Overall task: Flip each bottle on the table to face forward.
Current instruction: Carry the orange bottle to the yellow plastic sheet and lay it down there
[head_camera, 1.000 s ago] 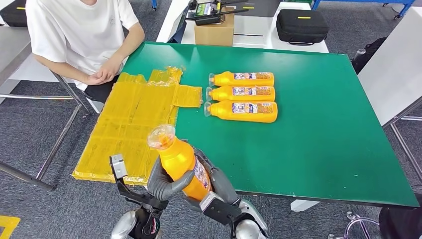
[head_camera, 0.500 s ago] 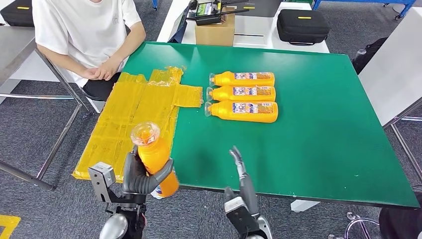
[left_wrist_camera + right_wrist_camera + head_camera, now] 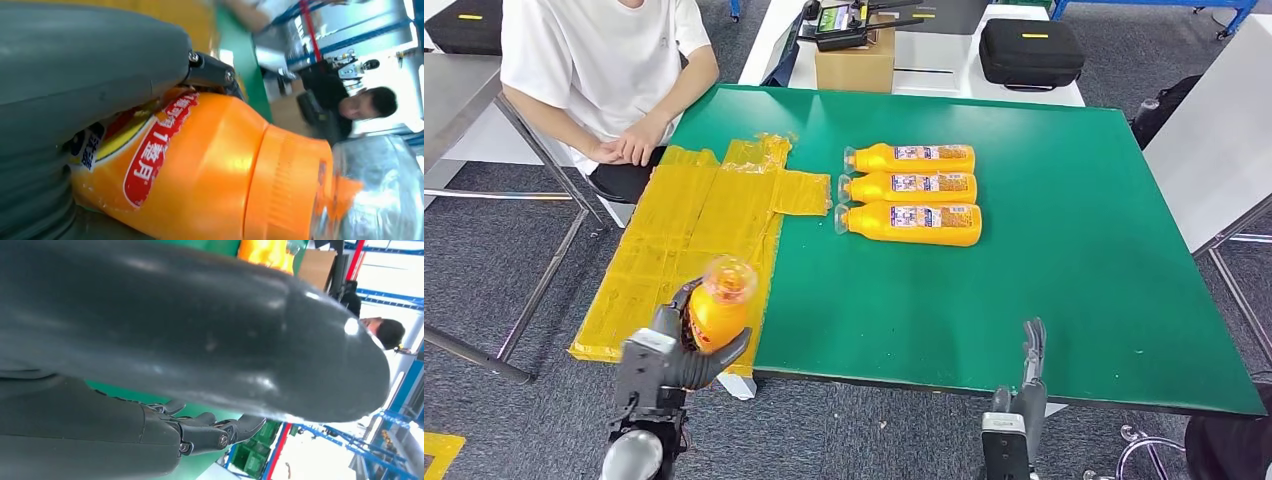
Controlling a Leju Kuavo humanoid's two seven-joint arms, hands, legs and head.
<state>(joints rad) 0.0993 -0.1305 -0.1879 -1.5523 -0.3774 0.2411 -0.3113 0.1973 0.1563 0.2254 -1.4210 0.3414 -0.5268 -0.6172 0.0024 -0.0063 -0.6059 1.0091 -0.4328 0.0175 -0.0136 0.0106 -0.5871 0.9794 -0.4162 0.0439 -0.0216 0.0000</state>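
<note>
Fingers (image 3: 724, 352) of the robot's left hand (image 3: 686, 345) wrap around an orange bottle (image 3: 718, 310), holding it off the near left corner of the green table (image 3: 1064, 260), above the yellow plastic sheet (image 3: 694, 230). This held bottle is bright orange with a clear cap (the cap points up toward the head camera), and the left wrist view shows a red and white label (image 3: 157, 150) on its side, a thick grey finger lying along the bottle beside it. Its body sits inside the curl of the hand, cap end sticking out past the fingers. The right hand (image 3: 1024, 385) is at the table's near edge, fingers straight and apart, holding nothing. Three matching bottles (image 3: 911, 187) lie side by side at the table's middle, caps pointing left. A person in a white shirt (image 3: 594, 60) sits at the far left corner.
</note>
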